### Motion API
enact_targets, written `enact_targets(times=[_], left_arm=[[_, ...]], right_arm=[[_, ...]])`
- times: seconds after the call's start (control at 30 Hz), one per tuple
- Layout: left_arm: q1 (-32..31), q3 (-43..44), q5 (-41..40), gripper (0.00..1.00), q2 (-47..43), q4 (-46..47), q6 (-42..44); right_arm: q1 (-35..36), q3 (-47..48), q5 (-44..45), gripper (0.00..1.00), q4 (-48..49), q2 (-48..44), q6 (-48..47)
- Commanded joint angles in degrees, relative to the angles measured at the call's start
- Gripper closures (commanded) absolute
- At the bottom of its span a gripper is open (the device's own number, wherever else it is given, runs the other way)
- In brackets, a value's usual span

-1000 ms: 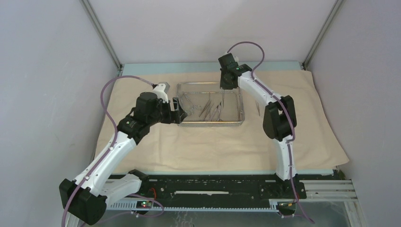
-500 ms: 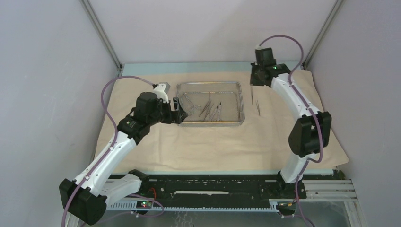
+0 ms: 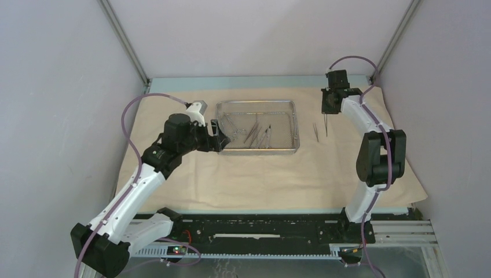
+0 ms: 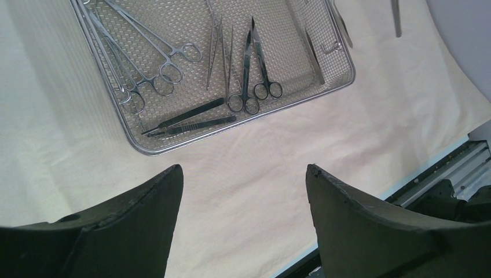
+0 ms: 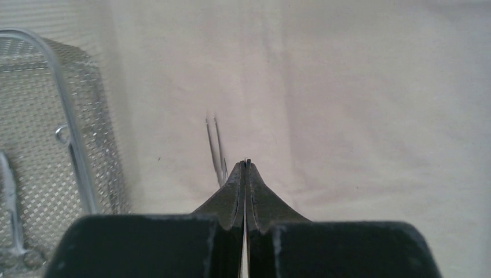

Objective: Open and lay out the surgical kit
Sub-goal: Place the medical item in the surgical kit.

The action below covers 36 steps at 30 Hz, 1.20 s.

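The beige cloth wrap lies spread open on the table. The steel mesh tray stands on it and holds ring-handled clamps, scissors and other slim tools. My left gripper is open and empty at the tray's near left corner; in the left wrist view only cloth shows between its jaws. My right gripper is shut on slim tweezers that hang down over the cloth right of the tray. Its shut tips show in the right wrist view. A second pair of tweezers lies on the cloth beside them.
Grey walls close in the left, back and right. The cloth's near edge ends at a black rail by the arm bases. The tray's rim shows left of my right gripper.
My right gripper has moved right from over the tray's far right corner to over the cloth beside the tray, carrying the tweezers. The left arm has stayed still.
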Motion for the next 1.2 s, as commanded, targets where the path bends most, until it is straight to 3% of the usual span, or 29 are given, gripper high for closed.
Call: enact_targets(times=[0.0,0.37,1.17], left_arm=[[0.3,-1.2,0.3,0.18,-2.1,1.6,-0.4],[0.3,-1.2,0.7,0.18,-1.8,1.6,-0.3],[0.3,-1.3,0.2,0.18,-0.8,1.4,-0.1]], right_arm=[[-0.3,-1.3,1.8,1.00,6.0,3.6,-3.1],[-1.5,-3.9,0.5,1.00,13.4,9.2,-6.8],[-2.0,5.9,-1.7,1.00,6.7,17.0,-5.2]])
